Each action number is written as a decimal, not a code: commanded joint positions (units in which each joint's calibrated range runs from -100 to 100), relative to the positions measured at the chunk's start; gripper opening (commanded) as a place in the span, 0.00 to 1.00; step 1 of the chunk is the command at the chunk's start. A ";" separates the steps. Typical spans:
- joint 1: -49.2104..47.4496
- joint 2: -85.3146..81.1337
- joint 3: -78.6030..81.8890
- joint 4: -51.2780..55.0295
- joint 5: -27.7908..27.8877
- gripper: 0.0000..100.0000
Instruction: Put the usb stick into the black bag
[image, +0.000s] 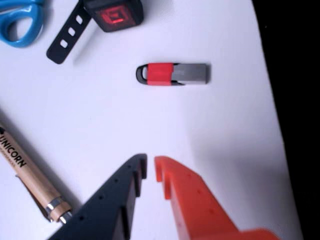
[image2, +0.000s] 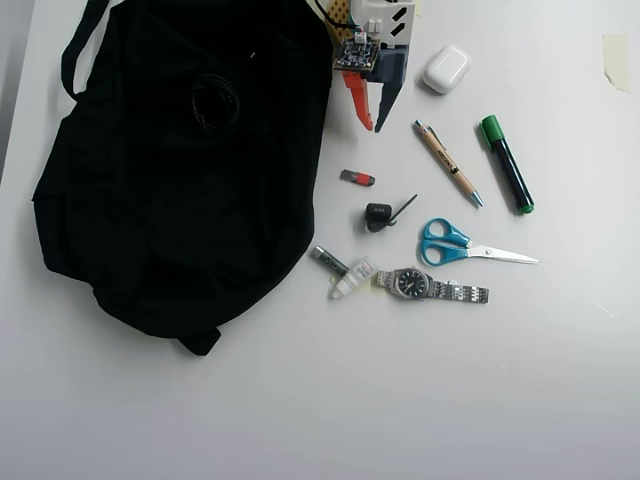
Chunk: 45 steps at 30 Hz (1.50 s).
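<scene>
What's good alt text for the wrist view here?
A small usb stick with a red band and grey end lies flat on a white table, just ahead of the gripper, whose black and orange fingers stand slightly apart and hold nothing. Around the edges: blue scissors, a black clip light with a strap, and a wooden pen.

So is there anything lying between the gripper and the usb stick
Nothing visible. In the wrist view only bare white table separates the gripper from the usb stick; the pen and black clip lie off to the sides.
</scene>
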 joint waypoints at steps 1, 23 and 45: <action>-0.16 -0.76 0.65 8.71 -0.18 0.02; 8.67 -0.76 -4.12 3.80 -29.49 0.02; 1.34 39.41 -45.89 19.22 -34.16 0.05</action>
